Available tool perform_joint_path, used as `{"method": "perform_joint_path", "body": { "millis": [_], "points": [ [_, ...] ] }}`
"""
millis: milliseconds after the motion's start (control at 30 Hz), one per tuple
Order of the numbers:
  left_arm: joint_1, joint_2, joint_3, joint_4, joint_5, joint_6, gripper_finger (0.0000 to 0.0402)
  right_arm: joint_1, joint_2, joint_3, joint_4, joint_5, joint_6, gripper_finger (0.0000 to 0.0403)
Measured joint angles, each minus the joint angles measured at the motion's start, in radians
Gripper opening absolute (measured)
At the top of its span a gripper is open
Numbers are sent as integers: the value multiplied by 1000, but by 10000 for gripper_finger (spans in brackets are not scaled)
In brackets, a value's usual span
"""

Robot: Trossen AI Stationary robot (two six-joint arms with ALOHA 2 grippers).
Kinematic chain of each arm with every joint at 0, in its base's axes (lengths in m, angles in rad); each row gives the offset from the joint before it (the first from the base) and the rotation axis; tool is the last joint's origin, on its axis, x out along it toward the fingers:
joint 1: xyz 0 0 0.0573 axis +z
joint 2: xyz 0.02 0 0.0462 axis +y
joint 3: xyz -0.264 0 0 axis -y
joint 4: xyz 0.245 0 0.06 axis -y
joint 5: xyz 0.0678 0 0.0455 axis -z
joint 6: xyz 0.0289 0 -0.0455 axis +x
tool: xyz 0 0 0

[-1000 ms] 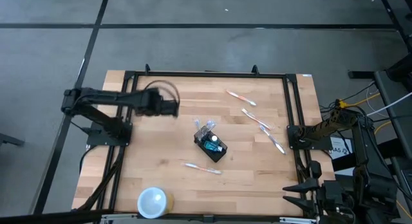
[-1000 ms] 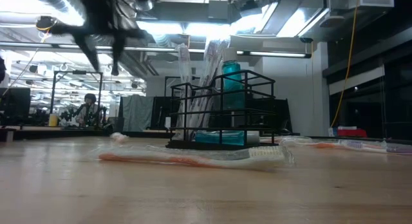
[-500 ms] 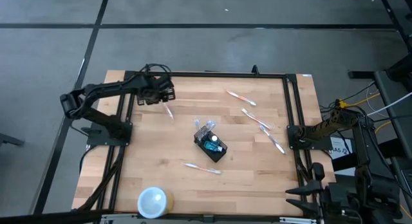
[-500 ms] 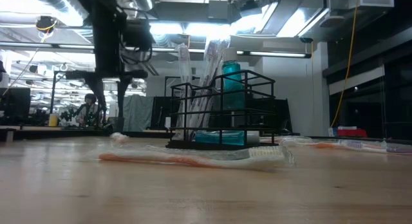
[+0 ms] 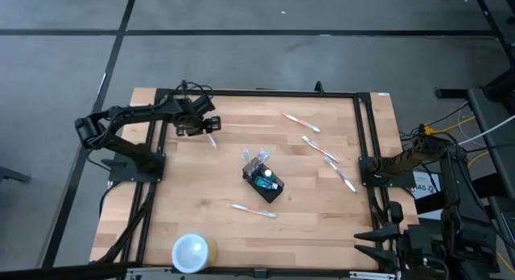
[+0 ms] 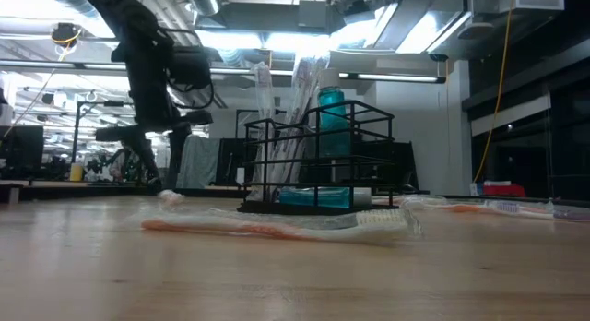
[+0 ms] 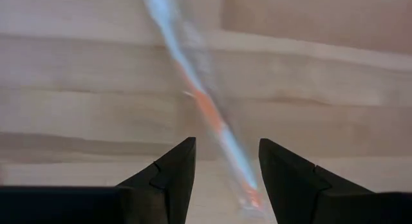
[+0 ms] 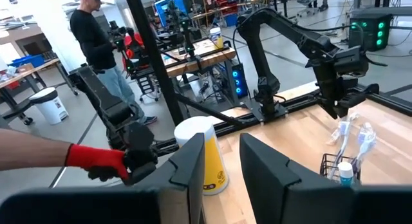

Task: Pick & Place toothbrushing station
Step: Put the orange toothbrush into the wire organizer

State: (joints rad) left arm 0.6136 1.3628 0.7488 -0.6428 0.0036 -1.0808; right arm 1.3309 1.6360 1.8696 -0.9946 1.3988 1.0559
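High view: left hand [image 5: 211, 129] hangs over a loose toothbrush [image 5: 212, 140] near the worktop's [image 5: 306, 207] far-left corner, fingers parted with the brush lying between them in the wrist view, nothing gripped. The caddy [image 5: 263, 178] stands mid-worktop, well apart. Step in hand looks like picking this brush; next calls for lowering and closing. Right hand [image 8: 222, 166] waits high above the near-right corner, part open, empty

Showing two matte black jointed arms, boxy links, on black bases. Left gripper [image 5: 211, 126] carrying two dark wedge-shaped fingers [image 7: 172, 176] with stepped inner edges. Right gripper [image 8: 222, 179] wearing flat dark blade fingers. Trailing yellow and white cables at right arm [image 5: 406, 161].
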Motion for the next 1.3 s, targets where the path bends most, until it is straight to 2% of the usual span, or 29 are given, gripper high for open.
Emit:
{"method": "perform_joint_path", "body": {
  "millis": [200,400,867,967,1133,1300],
  "points": [
    [-64,22,-7,51,-71,-94,166,-2,0,0,0,0,6,100],
    [-111,105,-7,123,-64,-145,166,-2,0,0,0,0,6,100],
    [-293,220,-4,120,-99,-254,161,-2,40,0,9,-1,60,100],
    [-345,223,-4,118,-97,-260,130,0,42,0,10,0,63,100],
    [-440,225,-5,96,-104,-302,24,1,42,0,16,5,59,100],
    [-536,208,-6,98,-96,-319,18,1,42,0,17,8,55,100]
  ]
}}
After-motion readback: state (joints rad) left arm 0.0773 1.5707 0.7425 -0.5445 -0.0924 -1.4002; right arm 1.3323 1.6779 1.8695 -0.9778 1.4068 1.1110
